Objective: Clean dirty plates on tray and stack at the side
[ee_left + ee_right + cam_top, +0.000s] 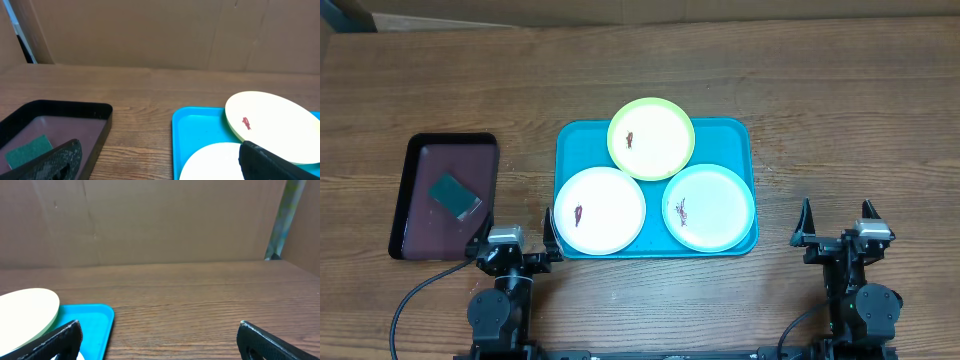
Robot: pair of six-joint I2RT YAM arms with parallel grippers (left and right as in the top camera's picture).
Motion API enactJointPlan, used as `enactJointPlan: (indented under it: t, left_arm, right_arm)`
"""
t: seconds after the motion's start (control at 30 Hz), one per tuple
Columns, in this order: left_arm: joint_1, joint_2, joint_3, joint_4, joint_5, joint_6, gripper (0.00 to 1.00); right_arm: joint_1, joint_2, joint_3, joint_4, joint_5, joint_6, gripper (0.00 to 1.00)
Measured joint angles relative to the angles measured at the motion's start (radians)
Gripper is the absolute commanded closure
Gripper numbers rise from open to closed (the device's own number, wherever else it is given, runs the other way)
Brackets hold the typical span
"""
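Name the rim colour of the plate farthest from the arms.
Lime green on that far plate; clearest in the overhead view.

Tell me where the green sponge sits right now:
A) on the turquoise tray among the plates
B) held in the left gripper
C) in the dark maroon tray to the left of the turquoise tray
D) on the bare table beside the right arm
C: in the overhead view the sponge lies flat inside the dark maroon tray, which stands on the table apart from and to the left of the turquoise tray.

Wooden table [840, 100]: turquoise tray [582, 142], maroon tray [445, 160]
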Motion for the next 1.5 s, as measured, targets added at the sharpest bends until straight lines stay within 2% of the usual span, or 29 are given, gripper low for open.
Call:
enactJointPlan:
  t: [0.87, 0.97, 1.17, 1.3, 1.33, 1.4, 1.5]
  left_arm:
    - [0.0, 0.0, 0.0, 0.022, 0.001, -0.004, 0.0]
    - [0.0, 0.0, 0.0, 0.111, 0.07, -0.076, 0.0]
    - [0.0, 0.0, 0.0, 0.249, 0.381, -0.354, 0.01]
    - [0.0, -0.001, 0.003, 0.484, 0.465, -0.414, 0.0]
    - [0.0, -0.002, 0.01, 0.502, 0.465, -0.407, 0.0]
    - [0.0, -0.002, 0.052, 0.443, 0.444, -0.354, 0.0]
    - [0.0, 0.031, 0.191, 0.177, 0.317, -0.24, 0.0]
  right_arm:
    - [0.0, 0.0, 0.0, 0.0, 0.0, 0.0, 0.0]
    - [0.0, 0.0, 0.0, 0.0, 0.0, 0.0, 0.0]
    - [0.0, 0.0, 0.0, 0.0, 0.0, 0.0, 0.0]
    - [0.0, 0.0, 0.0, 0.0, 0.0, 0.0, 0.0]
    - [0.0, 0.0, 0.0, 0.001, 0.0, 0.0, 0.0]
    - [0.0, 0.0, 0.0, 0.0, 0.0, 0.0, 0.0]
    - [0.0, 0.0, 0.0, 0.0, 0.0, 0.0, 0.0]
